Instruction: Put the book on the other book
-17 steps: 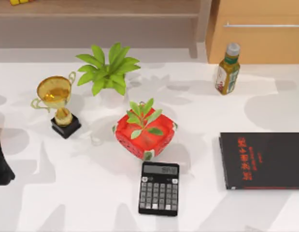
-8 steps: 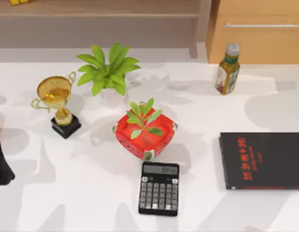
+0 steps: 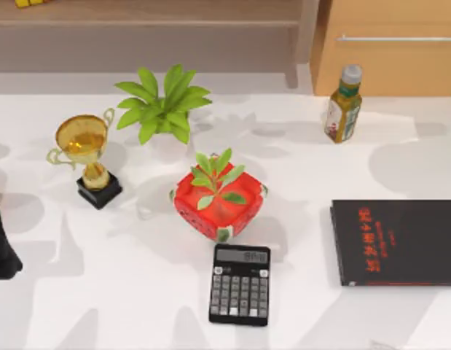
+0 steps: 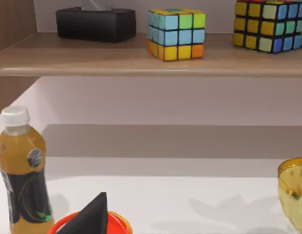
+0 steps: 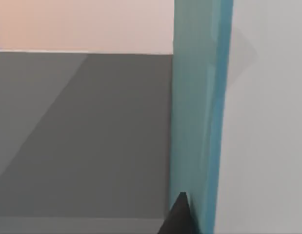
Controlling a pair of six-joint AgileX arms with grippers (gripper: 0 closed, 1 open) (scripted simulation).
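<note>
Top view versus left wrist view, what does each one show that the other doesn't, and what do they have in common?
Top view alone: the black book with red characters at the table's right edge, the calculator, and the leafy green plant.

Left wrist view alone: two colour cubes and a black tissue box on a wooden shelf.

Both: the gold trophy cup, the red pot, and the white table.

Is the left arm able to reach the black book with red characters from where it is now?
Probably not easily. The left arm sits at the table's left edge, the black book at the far right, with the red planter and calculator between them.
</note>
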